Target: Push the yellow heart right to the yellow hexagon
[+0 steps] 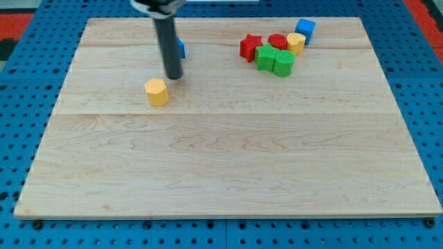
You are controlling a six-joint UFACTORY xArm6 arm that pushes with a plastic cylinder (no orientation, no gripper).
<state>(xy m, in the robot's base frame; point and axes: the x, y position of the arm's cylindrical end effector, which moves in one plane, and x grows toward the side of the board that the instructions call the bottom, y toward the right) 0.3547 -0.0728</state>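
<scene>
My tip (173, 77) rests on the wooden board (221, 159) in its upper left part. A yellow block with flat facets, seemingly the hexagon (157, 91), lies just below and to the left of the tip, a small gap apart. A second yellow block, probably the heart (296, 43), sits far to the view's right in a cluster near the top edge, touching a red round block (278, 41). The rod rises from the tip toward the view's top.
A blue block (181, 48) sits behind the rod, partly hidden. The cluster at the upper right also holds a red star (250, 47), two green blocks (266, 57) (283, 63) and a blue cube (305, 30).
</scene>
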